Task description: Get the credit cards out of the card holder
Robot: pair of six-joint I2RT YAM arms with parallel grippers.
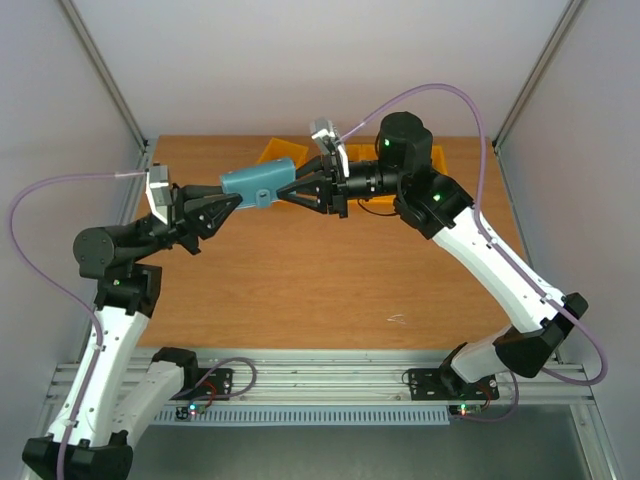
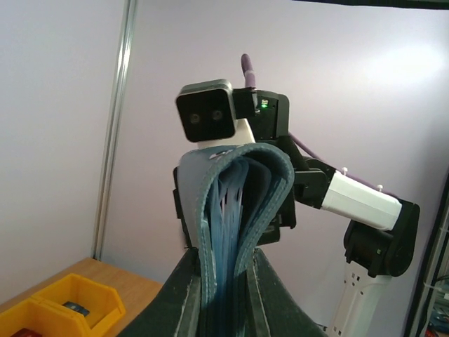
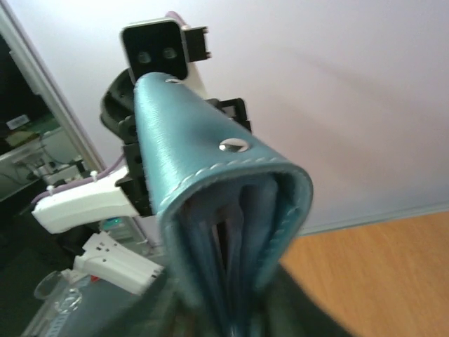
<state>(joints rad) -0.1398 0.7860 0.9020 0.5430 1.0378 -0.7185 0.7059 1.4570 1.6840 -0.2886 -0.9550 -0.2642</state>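
Note:
The slate-blue card holder point(image 1: 258, 184) hangs in the air over the back of the table, held from both ends. My left gripper point(image 1: 232, 203) is shut on its left end; in the left wrist view the folded holder point(image 2: 238, 203) rises from between the jaws of my left gripper point(image 2: 226, 281), showing lighter blue pocket layers. My right gripper point(image 1: 283, 192) clamps the opposite end, and in the right wrist view the holder point(image 3: 203, 154), with a metal snap on its tab, sits pinched in my right gripper point(image 3: 231, 309). No credit cards can be made out inside the pockets.
Yellow bins point(image 1: 280, 150) stand at the back of the wooden table point(image 1: 330, 280), partly behind the right arm. In the left wrist view one yellow bin point(image 2: 77, 298) holds a small dark flat item point(image 2: 74, 307). Grey walls enclose the sides.

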